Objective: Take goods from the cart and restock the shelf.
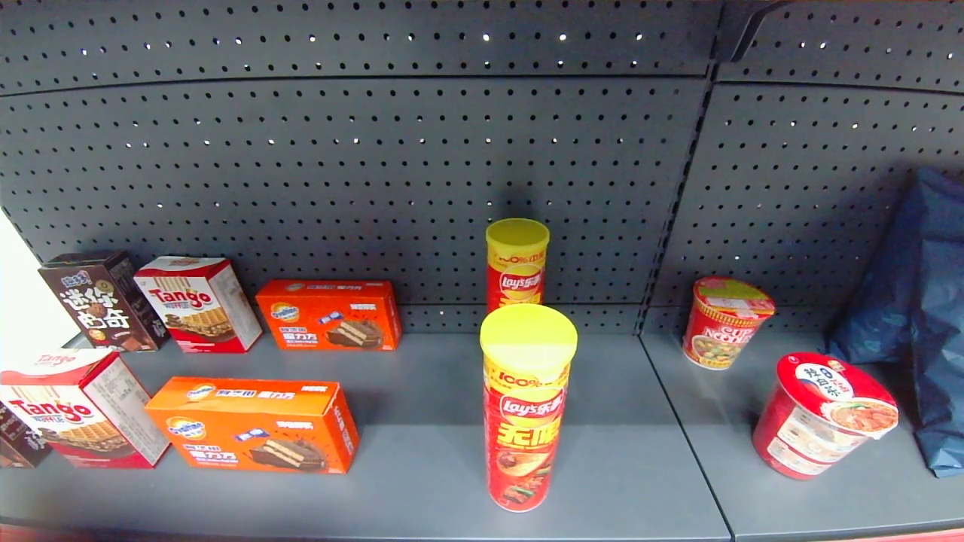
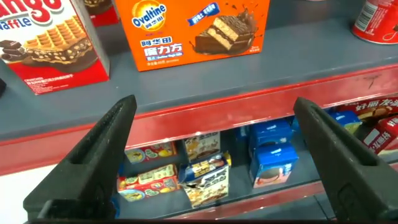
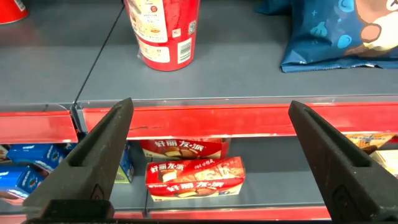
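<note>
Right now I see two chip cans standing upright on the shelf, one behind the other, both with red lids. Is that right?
Not quite: the lids are yellow, as the head view shows. The front can and the back can do stand upright, one behind the other, on the shelf.
</note>
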Available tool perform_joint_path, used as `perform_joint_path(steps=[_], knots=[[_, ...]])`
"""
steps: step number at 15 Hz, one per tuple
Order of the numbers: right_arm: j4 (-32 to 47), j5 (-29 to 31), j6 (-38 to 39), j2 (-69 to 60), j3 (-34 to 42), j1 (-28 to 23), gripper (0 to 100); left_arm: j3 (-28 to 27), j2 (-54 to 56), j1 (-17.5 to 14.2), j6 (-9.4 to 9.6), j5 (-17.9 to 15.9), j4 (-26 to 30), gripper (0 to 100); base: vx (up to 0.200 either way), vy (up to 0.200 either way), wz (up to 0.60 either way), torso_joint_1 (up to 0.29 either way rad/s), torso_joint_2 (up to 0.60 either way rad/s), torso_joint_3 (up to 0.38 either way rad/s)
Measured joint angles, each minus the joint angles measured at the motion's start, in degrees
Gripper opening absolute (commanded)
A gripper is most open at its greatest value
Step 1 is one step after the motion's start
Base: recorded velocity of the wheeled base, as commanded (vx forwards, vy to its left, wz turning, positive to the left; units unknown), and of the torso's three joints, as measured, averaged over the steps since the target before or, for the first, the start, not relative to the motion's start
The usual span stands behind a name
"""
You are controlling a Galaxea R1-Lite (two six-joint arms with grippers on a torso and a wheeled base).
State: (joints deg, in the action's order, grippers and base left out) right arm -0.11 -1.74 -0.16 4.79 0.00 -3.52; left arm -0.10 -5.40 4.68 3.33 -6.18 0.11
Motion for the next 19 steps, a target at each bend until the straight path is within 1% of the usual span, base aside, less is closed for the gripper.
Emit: perform_joint_path(steps=[1, 2, 3, 8, 19], knots=[[0.0, 0.0, 0.0, -0.3, 0.0, 1.5, 100, 0.0, 0.0, -1.6, 0.00, 0.0, 0.0, 100, 0.000, 0.000, 0.00, 0.000, 0.00, 0.000], [0.0, 0.0, 0.0, -0.6, 0.0, 3.5, 100, 0.0, 0.1, -3.8, -0.02, 0.0, 0.0, 100, 0.000, 0.000, 0.00, 0.000, 0.00, 0.000], [0.0, 0.1, 0.0, -1.2, 0.0, 4.2, 100, 0.0, 0.7, -4.9, -0.02, 0.0, 0.0, 100, 0.000, 0.000, 0.00, 0.000, 0.00, 0.000], [0.0, 0.1, 0.0, -4.2, 0.0, 3.5, 100, 0.1, 4.6, -4.5, -0.13, 0.3, 0.0, 100, 0.000, 0.000, 0.00, 0.000, 0.00, 0.000], [0.0, 0.0, 0.0, -4.7, 0.0, 3.5, 100, 0.0, 5.2, -4.5, -0.22, 0.3, 0.0, 100, 0.000, 0.000, 0.00, 0.000, 0.00, 0.000]])
